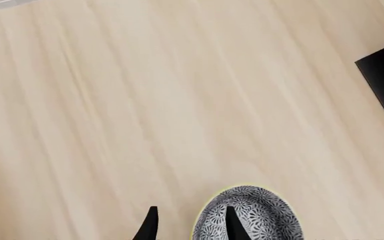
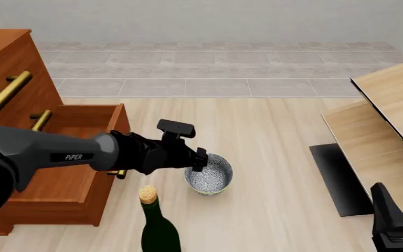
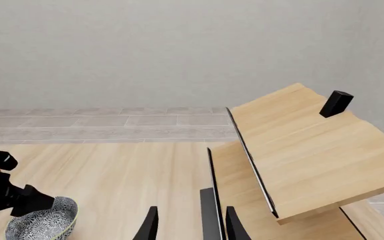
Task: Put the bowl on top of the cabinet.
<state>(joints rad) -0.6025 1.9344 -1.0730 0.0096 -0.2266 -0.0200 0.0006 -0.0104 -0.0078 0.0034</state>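
The bowl (image 2: 209,176), white with a dark speckled pattern, stands upright on the pale wood surface just right of the cabinet's (image 2: 9,63) pulled-out lower drawer (image 2: 61,157). My left gripper (image 2: 199,159) is at the bowl's far-left rim. In the left wrist view the left gripper (image 1: 190,210) is open, one finger inside the bowl (image 1: 259,217) and the other outside it, with a gap left to the wall. The bowl (image 3: 44,220) also shows in the right wrist view. My right gripper (image 3: 189,212) is open and empty, low at the front right (image 2: 387,210).
A dark green corked bottle (image 2: 157,226) stands just in front of the bowl. Pale light-wood furniture (image 2: 390,121) with a black panel (image 2: 341,178) fills the right side. The cabinet's brass handles (image 2: 6,90) stick out toward the arm.
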